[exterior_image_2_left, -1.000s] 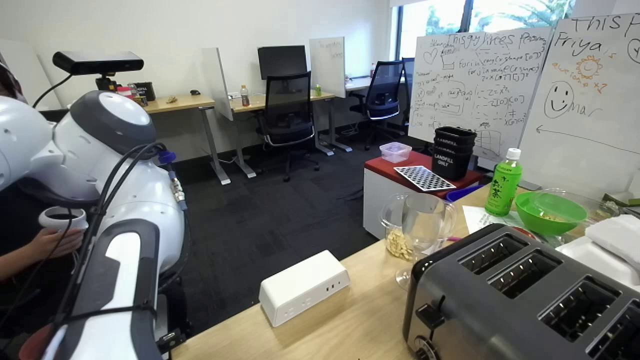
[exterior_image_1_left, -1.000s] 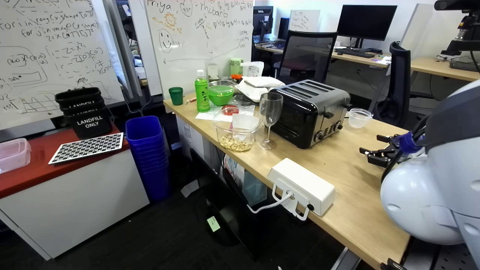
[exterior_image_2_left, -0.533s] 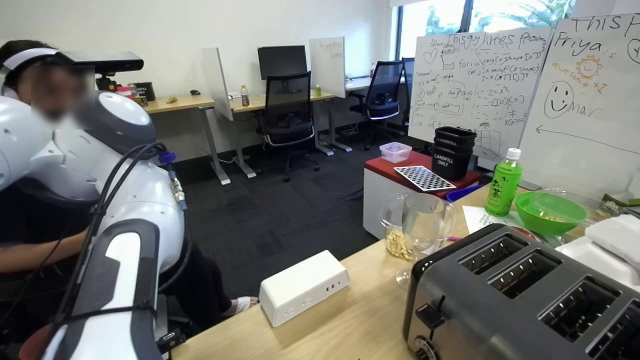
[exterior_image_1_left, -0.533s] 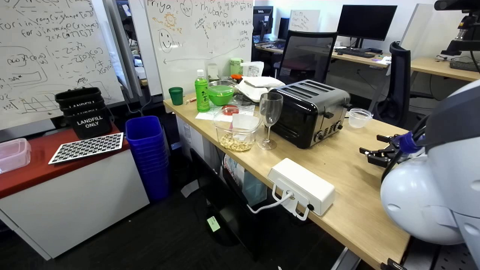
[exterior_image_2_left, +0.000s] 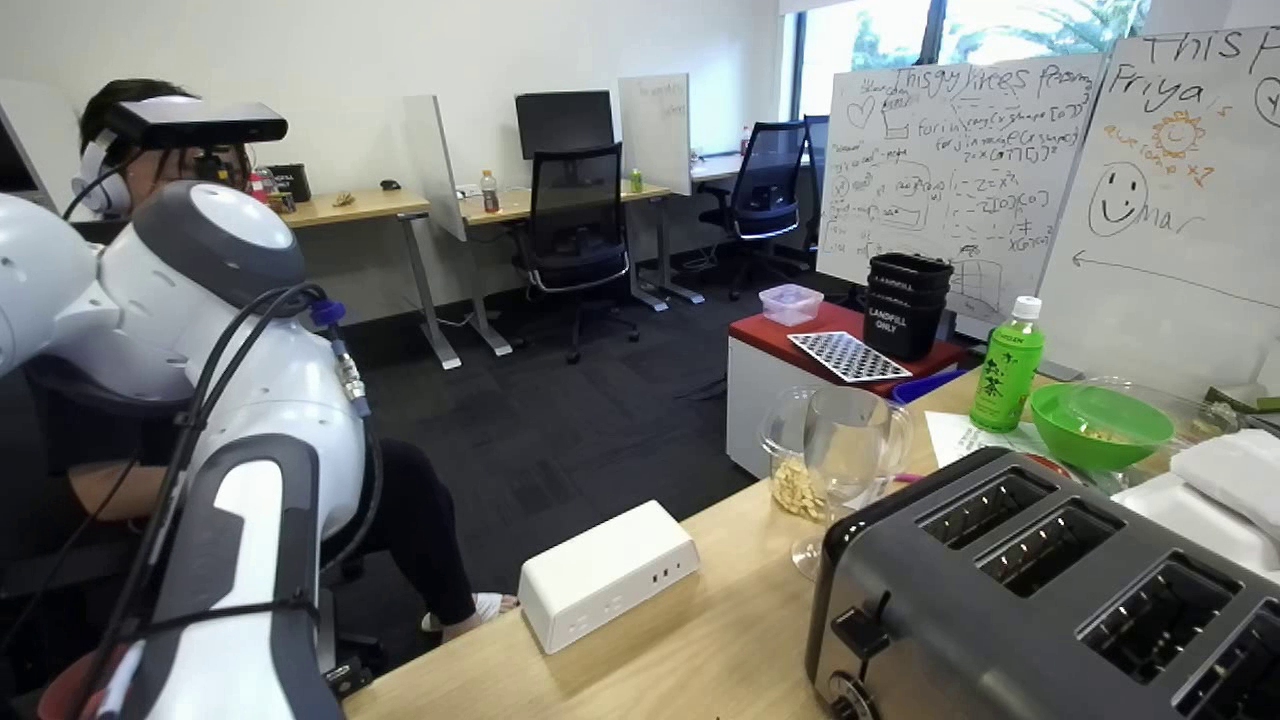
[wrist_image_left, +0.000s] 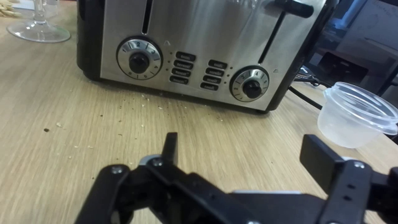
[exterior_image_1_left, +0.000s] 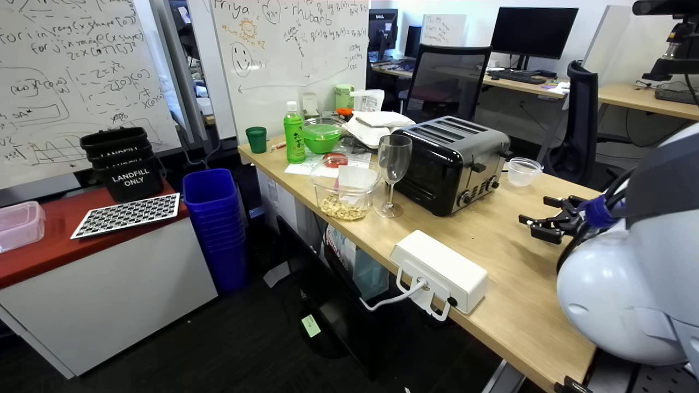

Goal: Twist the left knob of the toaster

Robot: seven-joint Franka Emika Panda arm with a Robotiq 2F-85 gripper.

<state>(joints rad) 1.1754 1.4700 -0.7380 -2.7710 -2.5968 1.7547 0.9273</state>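
the toaster point(wrist_image_left: 199, 31) stands on the bench point(wrist_image_left: 46, 93), with a shiny silver front and black sides. in the wrist view its front is in sight. the left knob point(wrist_image_left: 139, 63) is small, round and black, set in a silver ring with numbers around it. the right knob point(wrist_image_left: 252, 89) looks much the same. little black buttons point(wrist_image_left: 185, 64) sit between the two knobs.

the tool point(wrist_image_left: 244, 152) is over the bench in front of the toaster, apart from it. its two fingers point(wrist_image_left: 319, 161) are spread wide, and the wood shows between them. crumbs point(wrist_image_left: 142, 105) lie on the bench near the toaster.

a little clear tub point(wrist_image_left: 345, 124) sits near the toaster, on the right in the wrist view. in an exterior view, a tall glass point(exterior_image_1_left: 394, 158) stands upright by the toaster's black side, with a clear bowl point(exterior_image_1_left: 327, 192) of pale bits point(exterior_image_1_left: 343, 207) just beside it. a white box point(exterior_image_1_left: 440, 270) sits at the edge of the bench.
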